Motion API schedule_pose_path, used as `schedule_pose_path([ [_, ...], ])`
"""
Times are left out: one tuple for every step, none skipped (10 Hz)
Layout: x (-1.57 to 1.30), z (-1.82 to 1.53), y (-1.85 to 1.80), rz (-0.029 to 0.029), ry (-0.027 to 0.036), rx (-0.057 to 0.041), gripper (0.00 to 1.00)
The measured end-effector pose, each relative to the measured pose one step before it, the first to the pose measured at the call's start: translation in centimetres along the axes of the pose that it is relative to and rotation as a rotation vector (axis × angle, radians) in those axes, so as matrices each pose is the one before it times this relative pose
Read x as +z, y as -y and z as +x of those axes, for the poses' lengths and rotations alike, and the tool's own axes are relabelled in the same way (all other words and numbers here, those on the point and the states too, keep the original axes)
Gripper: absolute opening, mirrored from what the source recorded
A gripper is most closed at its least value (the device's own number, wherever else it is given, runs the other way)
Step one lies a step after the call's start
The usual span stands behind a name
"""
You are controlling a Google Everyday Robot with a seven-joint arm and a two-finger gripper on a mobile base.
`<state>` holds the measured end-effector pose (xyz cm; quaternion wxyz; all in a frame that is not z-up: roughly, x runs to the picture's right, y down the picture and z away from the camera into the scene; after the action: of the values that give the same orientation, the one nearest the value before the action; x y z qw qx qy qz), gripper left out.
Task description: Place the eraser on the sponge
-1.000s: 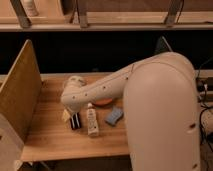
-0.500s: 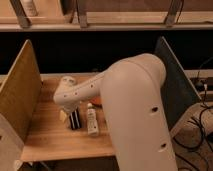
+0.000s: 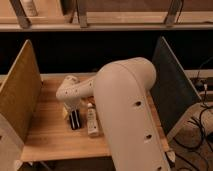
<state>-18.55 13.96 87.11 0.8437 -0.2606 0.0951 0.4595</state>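
Eraser (image 3: 75, 121) lies flat on the desk (image 3: 47, 137), long axis running away from the camera, just left of the white tube (image 3: 92, 122) and parallel to it. It's on bare wood, so it isn't on the sponge.

We can't see the sponge now, because the big arm link (image 3: 127, 115) covers the desk right of the tube.

Gripper (image 3: 73, 107) hangs off the wrist, pointing down, directly over the far end of the eraser. Its jaws stand wide apart, and we see nothing clamped in them. We can't tell whether they touch the eraser.

Why it's set up this way, in our judgement:
- Wide jaws coming down from above fit straddling the bar across its narrow side.
- The wrist is lined up with the bar's long axis, which fits the same pick.
- The tube sits just beside the eraser, so the right jaw has little room. It could nudge the tube.

Changes over the last second:
- The upper arm link has swung left and toward the camera, and now fills the middle of the view.
- A second ago the sponge showed as a light-blue block right of the tube. Half a second ago it was already covered, and it's covered now too.
- Wrist and gripper have moved down toward the desk.
- Eraser and tube are in the same spots.
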Motion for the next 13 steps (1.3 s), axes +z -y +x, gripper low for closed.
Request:
schedule_pose_path([
  [0.042, 0.029, -0.013, -0.00011, -0.00070, -0.00050, 0.80],
  [-0.021, -0.014, 0.049, 0.00106, 0.00078, -0.00042, 0.80],
  [0.234, 0.102, 0.024, -0.00138, -0.00221, 0.00099, 0.80],
  [0.411, 0.218, -0.056, -0.00313, -0.00617, 0.00170, 0.80],
  [0.714, 0.330, -0.152, -0.00553, -0.01107, 0.00096, 0.80],
  [0.592, 0.277, -0.261, -0.00597, -0.01148, -0.00540, 0.80],
  [0.606, 0.272, -0.372, -0.00476, -0.01319, -0.01185, 0.78],
  [0.084, -0.095, -0.264, 0.00051, -0.00049, -0.01273, 0.72],
  [0.032, -0.141, -0.409, 0.00587, -0.00080, -0.02376, 0.60],
  [-0.085, -0.168, -0.273, 0.00278, 0.00262, -0.01559, 0.49],
  [-0.133, -0.086, 0.011, 0.00715, 0.00128, -0.01003, 0.41],
  [-0.124, -0.062, -0.144, 0.00111, 0.00157, -0.00501, 0.33],
  [-0.193, -0.236, -0.199, 0.00222, 0.00699, -0.00917, 0.20],
])
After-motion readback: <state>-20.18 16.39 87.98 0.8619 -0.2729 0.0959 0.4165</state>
